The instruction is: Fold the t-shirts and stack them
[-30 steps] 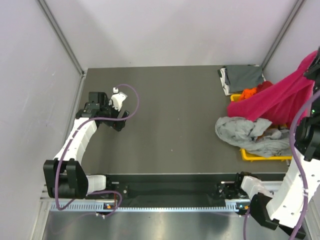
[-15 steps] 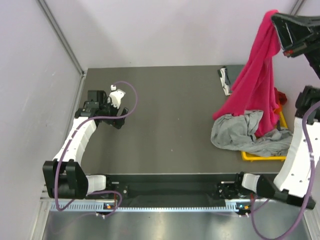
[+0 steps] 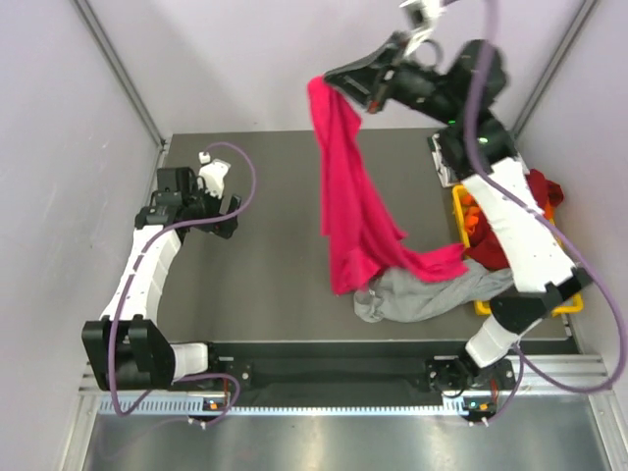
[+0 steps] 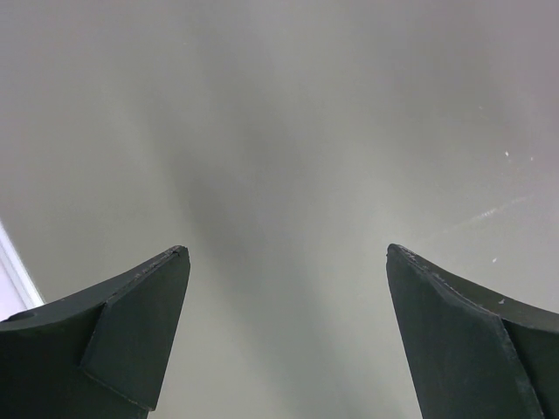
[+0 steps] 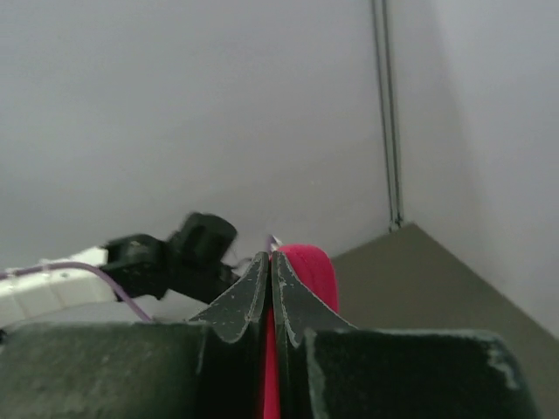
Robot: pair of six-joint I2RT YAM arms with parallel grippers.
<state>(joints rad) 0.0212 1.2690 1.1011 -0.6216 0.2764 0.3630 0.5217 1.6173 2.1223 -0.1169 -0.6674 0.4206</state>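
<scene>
Your right hand [image 3: 334, 83] pinches the pink shirt [image 3: 348, 206] by one edge, high over the desk [image 3: 265, 275]. It hangs long, its lower end draped onto the light grey shirt [image 3: 412, 299], which lies crumpled on the desk. The dark red shirt [image 3: 545, 191] and orange shirt [image 3: 473, 221] sit bunched at the right. What may be the dark grey shirt [image 3: 439, 155] shows at the far edge.

White-shelled, black-jointed arms [image 3: 145, 263] trail purple cables [image 3: 111, 363]; left claw [image 4: 285, 250] and right claw [image 5: 269, 258] are dark.
</scene>
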